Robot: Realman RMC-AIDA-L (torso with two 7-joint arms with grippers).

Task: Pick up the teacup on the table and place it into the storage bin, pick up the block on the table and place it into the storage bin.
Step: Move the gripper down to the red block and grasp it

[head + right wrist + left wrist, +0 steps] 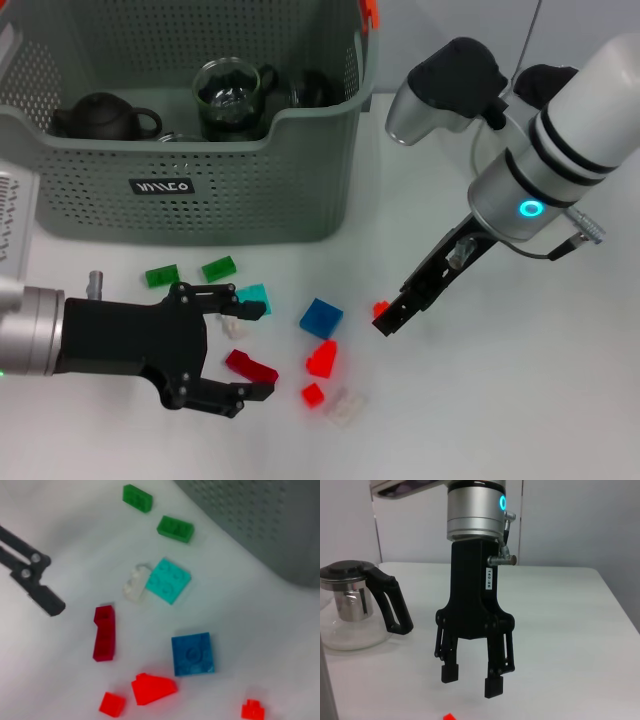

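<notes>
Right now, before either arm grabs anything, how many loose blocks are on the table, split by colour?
Green blocks: 2
Teal block: 1
Blue block: 1
Dark red block: 1
Bright red blocks: 3
White or clear blocks: 2
Total: 10

The storage bin [200,190] runs off the head view's top edge, its far wall only partly seen. Its front wall hides the lower part of the dark teapot [105,117] and glass pot [228,97]. The white label lettering [162,186] is too small to read. The left gripper [245,350] partly covers the white block [236,326]. In the left wrist view, a red piece [449,717] is cut off by the frame's edge.
</notes>
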